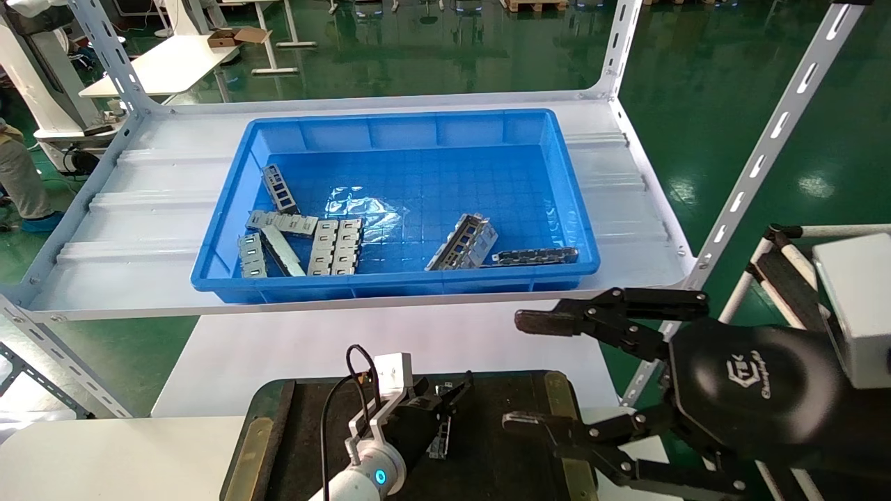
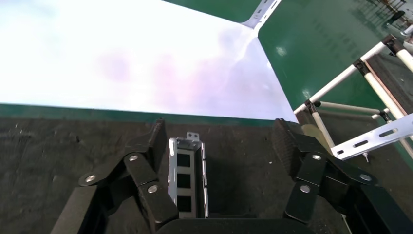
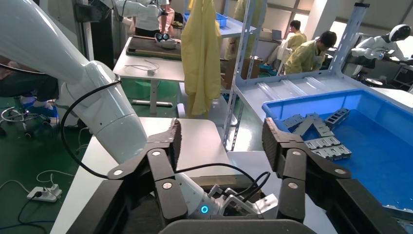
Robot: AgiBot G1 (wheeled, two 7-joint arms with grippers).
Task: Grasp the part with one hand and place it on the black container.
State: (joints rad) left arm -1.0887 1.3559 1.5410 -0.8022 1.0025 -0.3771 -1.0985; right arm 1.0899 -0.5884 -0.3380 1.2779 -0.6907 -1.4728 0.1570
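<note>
Left gripper (image 1: 445, 403) is down over the black container (image 1: 501, 452), near edge of scene, jaws spread wide. The part (image 2: 187, 178) lies on the felt btwn the fingers; in the left wrist view one finger (image 2: 153, 146) sits right beside its raised edge, the other finger is well apart, so nothing is pinched. Part looks flat on the mat, cutouts up, long axis running along the gripper's reach.

Judgement: placing is about done, step in hand is the release & retreat. To do it well: keep jaws spread, lift straight up w/o sideways drift so the close finger doesn't drag or tip the bracket. Felt should hold it from sliding, but the stamped edge could snag a pad if the wrist rotates early. Clear the tray's brass strip (image 1: 560, 400) before swinging away.

Right gripper (image 1: 536, 372) hangs idle at the right, above the tray's right side, jaws spread, empty.

Farther back, blue bin (image 1: 571, 209) on the shelf holds more brackets & plates, incl. a bulkier bracket (image 1: 463, 242).
</note>
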